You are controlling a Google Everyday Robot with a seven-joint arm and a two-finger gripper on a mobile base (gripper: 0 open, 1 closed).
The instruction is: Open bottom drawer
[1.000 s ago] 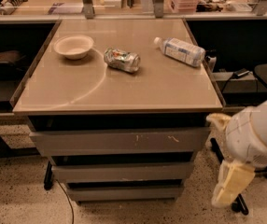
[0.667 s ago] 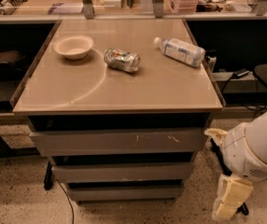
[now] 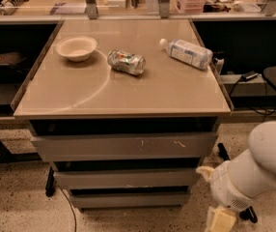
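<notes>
My tabletop (image 3: pixel 152 91) fills the upper view. Beneath it, the bottom drawer (image 3: pixel 128 199) sits lowest, at 9 o'clock from my tool (image 3: pixel 220 220) and apart from it. The tool hangs at the view's 5 o'clock, and it is wide open.

Warm, dimmish light falls from above. The table (image 3: pixel 176 93) returns a soft sheen, palest toward its far edge, and deep shadow lies under its front edge. The hand (image 3: pixel 220 220), low beneath the front right corner, catches the light.
</notes>
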